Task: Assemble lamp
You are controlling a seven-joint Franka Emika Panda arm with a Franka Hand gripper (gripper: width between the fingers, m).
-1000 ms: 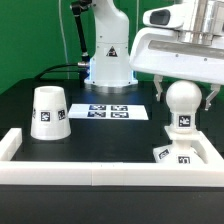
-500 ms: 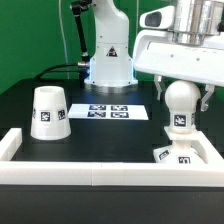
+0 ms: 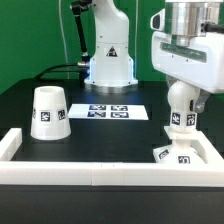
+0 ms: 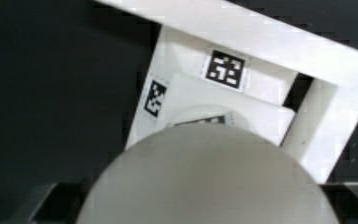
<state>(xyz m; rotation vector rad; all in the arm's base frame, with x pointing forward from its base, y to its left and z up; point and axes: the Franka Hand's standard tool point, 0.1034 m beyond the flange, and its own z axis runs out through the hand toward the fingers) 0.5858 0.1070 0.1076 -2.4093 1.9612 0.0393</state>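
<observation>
My gripper (image 3: 183,98) is shut on the white ball-shaped bulb (image 3: 181,104) and holds it upright just above the small square tagged base (image 3: 176,155), at the exterior view's right. In the wrist view the bulb (image 4: 202,175) fills the foreground between dark fingers (image 4: 48,203), and the base (image 4: 202,95) with its tags lies beyond it. The white truncated-cone shade (image 3: 49,112) with a tag stands at the exterior view's left, apart from the gripper.
A long white bar-shaped border (image 3: 100,176) runs along the table front and up both sides, close round the base. The marker board (image 3: 110,111) lies flat mid-table. The arm's own base (image 3: 108,60) stands behind it.
The gripper has turned about its vertical axis with the bulb in it; the hand now shows narrower and the bulb sits just as high over the base.
</observation>
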